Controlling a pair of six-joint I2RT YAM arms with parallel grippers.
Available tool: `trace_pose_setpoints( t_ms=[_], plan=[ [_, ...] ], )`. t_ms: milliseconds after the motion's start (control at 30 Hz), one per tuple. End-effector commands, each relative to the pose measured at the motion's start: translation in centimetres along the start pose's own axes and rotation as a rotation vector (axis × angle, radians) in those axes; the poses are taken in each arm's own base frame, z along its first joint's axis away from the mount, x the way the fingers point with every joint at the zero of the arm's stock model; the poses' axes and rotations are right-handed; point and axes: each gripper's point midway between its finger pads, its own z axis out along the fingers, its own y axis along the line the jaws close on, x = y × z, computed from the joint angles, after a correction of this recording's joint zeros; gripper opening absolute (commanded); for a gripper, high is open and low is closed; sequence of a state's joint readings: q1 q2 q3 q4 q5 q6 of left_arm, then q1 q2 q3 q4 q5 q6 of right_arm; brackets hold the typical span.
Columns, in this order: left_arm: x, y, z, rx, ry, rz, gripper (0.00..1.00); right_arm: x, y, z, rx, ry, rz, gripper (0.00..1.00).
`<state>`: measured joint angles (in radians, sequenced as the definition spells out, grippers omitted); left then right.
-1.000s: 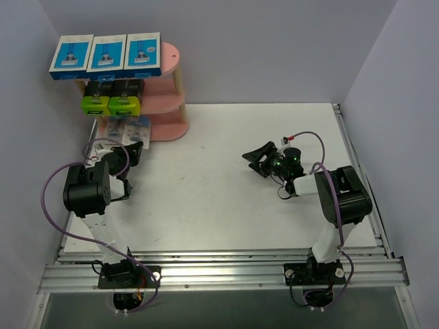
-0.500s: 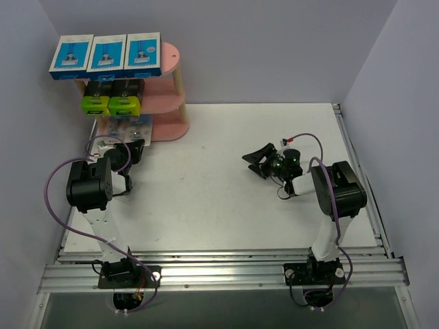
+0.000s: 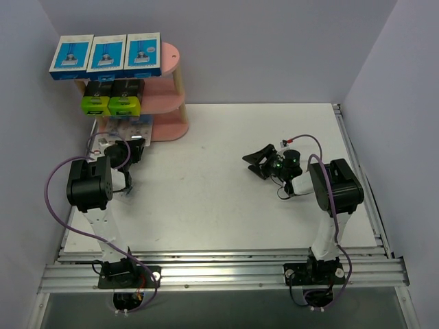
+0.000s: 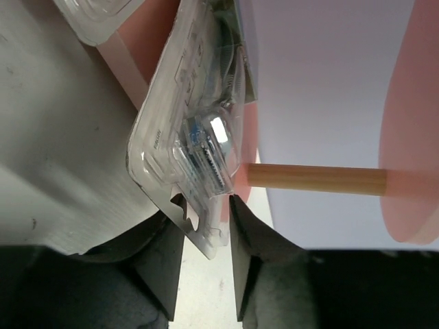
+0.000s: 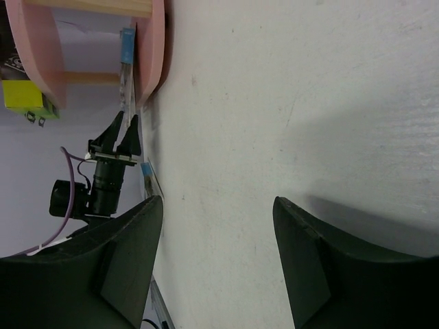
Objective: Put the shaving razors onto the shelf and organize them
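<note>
Blister pack (image 4: 195,147) leans at the shelf's (image 3: 170,127) bottom-board edge between the left gripper's (image 4: 204,209) fingers. Gripped or freed, I cannot tell. Released tilted, it may topple. Right gripper (image 3: 254,163) gapes, empty.

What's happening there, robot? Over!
Left tool astride blister pack at bottom of shelf, grip unclear. Right tool open, empty. Nothing in the way.

Your pink three-tier shelf (image 3: 169,88) stands at the tabletop's far-left corner. Top board: three blue-and-white razor boxes (image 3: 106,55) in a row. Middle: two black boxes with lime-green ends (image 3: 112,98), side by side. Bottom: clear blister packs (image 3: 127,128).
</note>
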<state>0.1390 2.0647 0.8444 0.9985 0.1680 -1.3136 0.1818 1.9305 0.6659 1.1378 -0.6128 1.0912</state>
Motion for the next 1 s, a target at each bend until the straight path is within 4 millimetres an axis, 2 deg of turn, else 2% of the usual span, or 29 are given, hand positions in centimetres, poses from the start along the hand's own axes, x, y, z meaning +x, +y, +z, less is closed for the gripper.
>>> trace_pose_setpoints(
  t_ms=[0,300,400,533,967],
  plan=[
    [-0.6,-0.8,0.7,0.007,-0.007,0.059,0.41,-1.1,1.7,0.6,-0.080,-0.012,-0.031,0.61],
    [-0.4,0.0,0.8,-0.027,0.011,0.092,0.48,-0.8,1.2,0.7,-0.078,-0.001,-0.023,0.60],
    [-0.4,0.3,0.6,-0.047,0.013,0.118,0.61,-0.7,1.0,0.7,-0.075,0.002,-0.017,0.60],
    [-0.6,0.1,0.2,-0.063,0.014,0.149,0.72,-0.6,0.9,0.6,-0.070,0.006,-0.021,0.60],
    [-1.1,0.1,-0.5,-0.104,0.006,0.293,0.75,-0.6,-0.3,0.7,0.022,0.036,-0.089,0.61]
  ],
)
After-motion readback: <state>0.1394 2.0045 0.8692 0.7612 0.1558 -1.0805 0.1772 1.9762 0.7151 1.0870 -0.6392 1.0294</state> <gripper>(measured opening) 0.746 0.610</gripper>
